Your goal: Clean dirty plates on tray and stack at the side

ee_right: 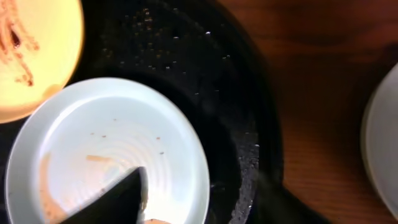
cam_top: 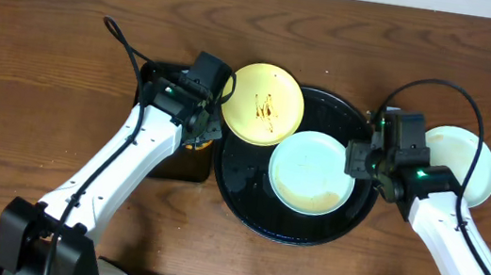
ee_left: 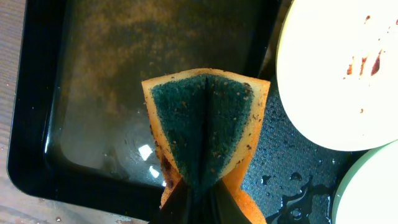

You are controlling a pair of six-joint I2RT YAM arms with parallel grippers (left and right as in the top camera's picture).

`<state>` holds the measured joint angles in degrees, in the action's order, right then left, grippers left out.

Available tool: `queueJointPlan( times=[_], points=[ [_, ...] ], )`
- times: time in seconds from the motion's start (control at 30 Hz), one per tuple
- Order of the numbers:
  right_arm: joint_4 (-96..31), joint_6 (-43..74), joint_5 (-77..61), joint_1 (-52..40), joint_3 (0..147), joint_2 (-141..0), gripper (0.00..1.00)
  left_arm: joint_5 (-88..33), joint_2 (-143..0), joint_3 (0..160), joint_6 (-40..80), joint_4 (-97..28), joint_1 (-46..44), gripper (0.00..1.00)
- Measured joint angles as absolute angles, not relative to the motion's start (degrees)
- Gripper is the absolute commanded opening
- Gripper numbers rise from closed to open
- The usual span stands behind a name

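The pale yellow plate with brown smears lies on the upper left rim of the round black tray. A light blue plate with a brownish film lies inside the tray. A second light blue plate sits on the table at the right. My left gripper is shut on a folded orange and green sponge just left of the yellow plate. My right gripper is open and straddles the right rim of the blue plate in the tray.
A smaller rectangular black tray with brownish water sits under my left gripper, left of the round tray. The wet round tray surface shows beside the sponge. Brown wooden table surrounds everything.
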<state>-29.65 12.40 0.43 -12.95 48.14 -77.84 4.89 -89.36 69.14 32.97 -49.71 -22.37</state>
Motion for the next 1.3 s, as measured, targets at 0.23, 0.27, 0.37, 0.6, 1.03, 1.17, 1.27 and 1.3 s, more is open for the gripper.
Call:
queueJointPlan(
  times=[0.23,0.27,0.37,0.6,1.03,1.17,1.27,1.3],
  points=[
    [-29.45,9.69,-1.72,-12.71,48.16,-86.83,0.31,4.89,-89.36,69.14,32.97,-49.71,-22.37,0.08],
    [-29.36,9.45,-2.2,-12.71,48.16,-88.33,0.31,4.89,-89.36,69.14,32.97,-49.71,-22.37,0.08],
    [-28.95,9.06,-3.86,-12.16,48.14,-92.29,0.29,4.89,-89.36,69.14,32.97,-49.74,-22.37,0.08],
    [-28.29,8.45,-9.74,-8.73,48.56,-95.53,0.01,4.89,-89.36,69.14,32.97,-49.71,-22.37,0.08],
    [-27.79,8.45,-24.03,-0.84,48.21,-97.12,0.01,4.89,-89.36,69.14,32.97,-49.71,-22.37,0.08],
    [-27.73,8.16,-25.17,0.64,48.21,-97.12,0.01,4.89,-89.36,69.14,32.97,-49.71,-22.37,0.08],
    [-27.75,7.33,-25.36,1.13,48.21,-96.9,0.01,4.89,-89.36,69.14,32.97,-49.71,-22.37,0.08],
    [-27.79,7.11,-25.26,1.13,48.21,-96.44,0.01,4.89,-89.36,69.14,32.97,-49.71,-22.37,0.08]
  ],
)
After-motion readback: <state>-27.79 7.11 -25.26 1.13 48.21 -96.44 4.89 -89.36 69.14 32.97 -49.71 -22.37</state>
